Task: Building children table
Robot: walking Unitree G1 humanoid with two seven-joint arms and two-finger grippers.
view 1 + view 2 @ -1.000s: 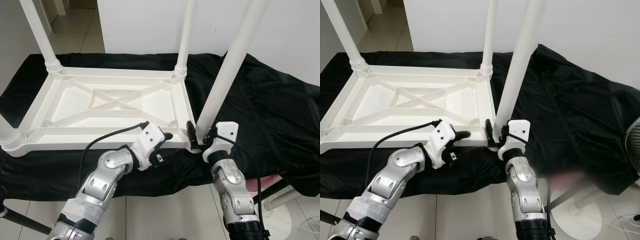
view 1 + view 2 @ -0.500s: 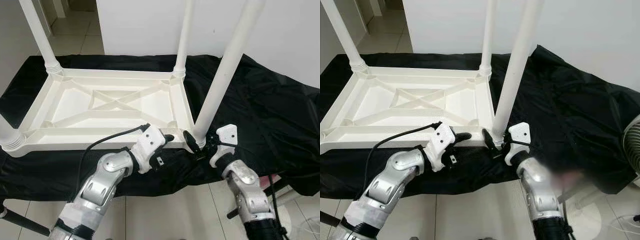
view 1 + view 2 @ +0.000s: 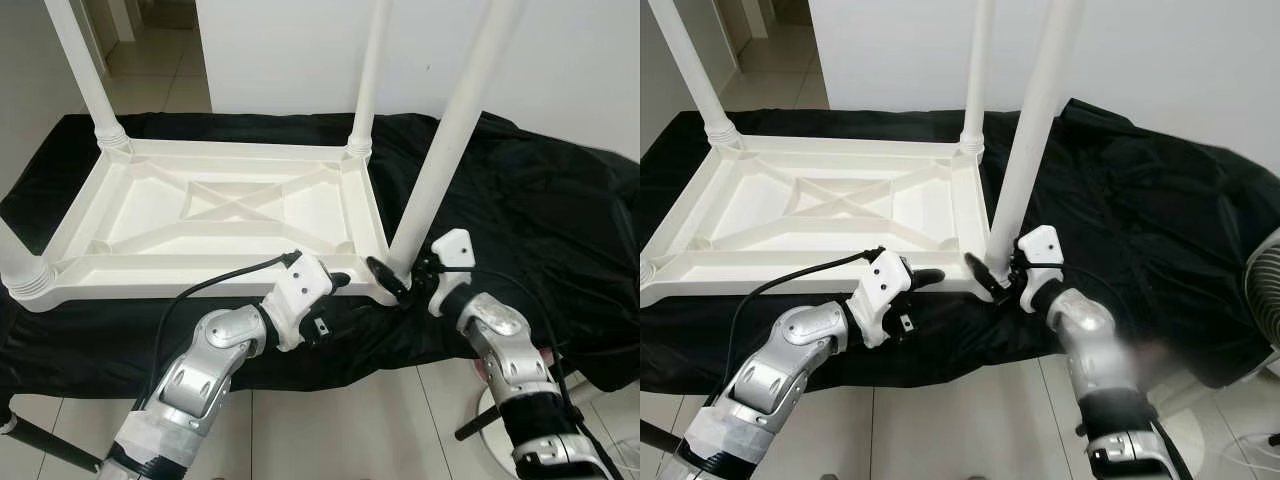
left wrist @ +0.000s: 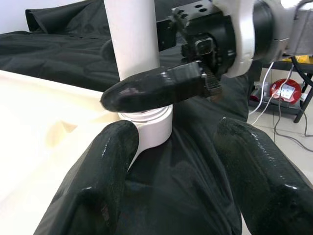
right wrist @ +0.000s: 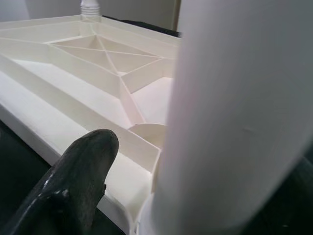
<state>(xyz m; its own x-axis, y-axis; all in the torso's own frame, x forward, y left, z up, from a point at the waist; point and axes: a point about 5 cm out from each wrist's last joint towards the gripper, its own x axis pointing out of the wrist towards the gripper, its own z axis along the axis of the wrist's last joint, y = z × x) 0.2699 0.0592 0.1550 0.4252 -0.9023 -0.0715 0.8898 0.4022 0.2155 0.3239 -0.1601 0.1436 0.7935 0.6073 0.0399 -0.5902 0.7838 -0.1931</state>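
An upside-down white plastic table (image 3: 200,268) lies on a black cloth (image 3: 520,200), its legs pointing up. The near-right leg (image 3: 440,150) stands in its corner socket, with a white collar (image 4: 151,127) at its base. My right gripper (image 3: 392,275) straddles this leg just above the collar. One finger (image 5: 83,171) crosses the leg's front, and a gap shows between it and the leg. My left gripper (image 3: 332,300) is open at the table's front rim, just left of that corner, with only cloth between its fingers (image 4: 102,181).
Three more legs rise at the far-left (image 3: 85,70), far-right (image 3: 370,70) and near-left (image 3: 15,260) corners. A white wall stands behind. Tiled floor lies in front, with a fan (image 3: 1270,300) and cables at the right.
My right wrist has swung to the right around the leg's base, so its finger now points left across the leg. My left gripper has stayed by the front rim.
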